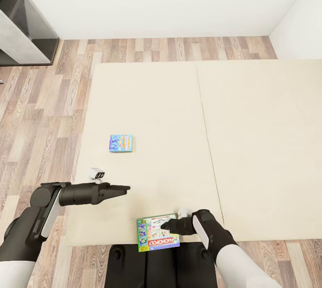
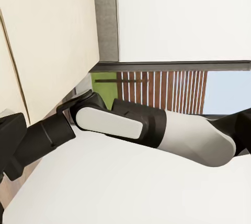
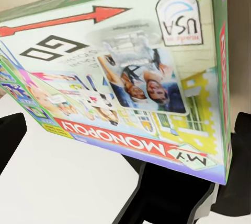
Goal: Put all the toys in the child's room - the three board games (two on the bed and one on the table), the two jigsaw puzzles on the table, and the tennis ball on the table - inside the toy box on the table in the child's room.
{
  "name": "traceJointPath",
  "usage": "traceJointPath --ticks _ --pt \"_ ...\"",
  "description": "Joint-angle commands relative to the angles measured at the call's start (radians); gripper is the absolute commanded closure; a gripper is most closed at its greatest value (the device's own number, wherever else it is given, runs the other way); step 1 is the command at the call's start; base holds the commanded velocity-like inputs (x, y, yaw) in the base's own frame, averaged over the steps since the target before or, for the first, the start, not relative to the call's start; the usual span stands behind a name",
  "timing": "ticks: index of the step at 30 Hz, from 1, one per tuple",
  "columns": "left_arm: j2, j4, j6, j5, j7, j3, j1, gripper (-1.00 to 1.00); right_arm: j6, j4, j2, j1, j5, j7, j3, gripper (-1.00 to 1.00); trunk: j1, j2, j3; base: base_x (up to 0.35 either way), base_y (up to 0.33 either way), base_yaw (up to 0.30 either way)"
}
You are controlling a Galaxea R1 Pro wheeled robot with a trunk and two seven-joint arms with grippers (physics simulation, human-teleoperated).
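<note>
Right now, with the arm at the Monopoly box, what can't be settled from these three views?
- Right gripper, head view: fingertips overlap the Monopoly box; open or shut is unclear.
- Same box, right wrist view: too close, its edges cut off, so contact cannot be told.
- Small blue board game, head view: print too small to read.
- Left gripper, head view: seen side-on, finger gap hidden.
- Bed: cut off at the right edge.

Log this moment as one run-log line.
right end effector: at Monopoly box, grip unclear | left end effector: empty | blue board game: on bed

Bright even light, faint shadows, sharp simulator renders
</note>
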Motion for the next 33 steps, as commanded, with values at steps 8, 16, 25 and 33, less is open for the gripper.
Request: traceJointPath --ticks 8,16,25,33 --pt "-0.001 0.000 0.010 -0.001 -0.002 -0.001 0.000 -1.00 0.006 -0.001 0.000 0.000 -0.006 -0.001 -0.002 -1.00 0.001 -0.002 -0.001 0.000 0.000 0.000" --pt "-0.001 0.000 0.010 -0.002 -0.002 -0.001 0.000 -1.00 0.006 -0.001 0.000 0.000 -0.006 0.000 -0.002 -1.00 0.001 -0.002 -0.001 0.000 0.000 0.000" --pt "-0.002 0.000 0.009 -0.003 -0.001 -0.001 0.000 -1.00 0.006 -0.002 0.000 0.000 -0.006 0.005 0.000 -1.00 0.001 -0.002 -0.001 0.000 0.000 0.000" --pt "-0.002 0.000 0.008 -0.003 0.000 -0.002 0.000 -1.00 0.006 -0.004 0.000 0.001 -0.007 0.011 0.003 -1.00 0.001 -0.002 -0.001 0.000 0.000 0.000"
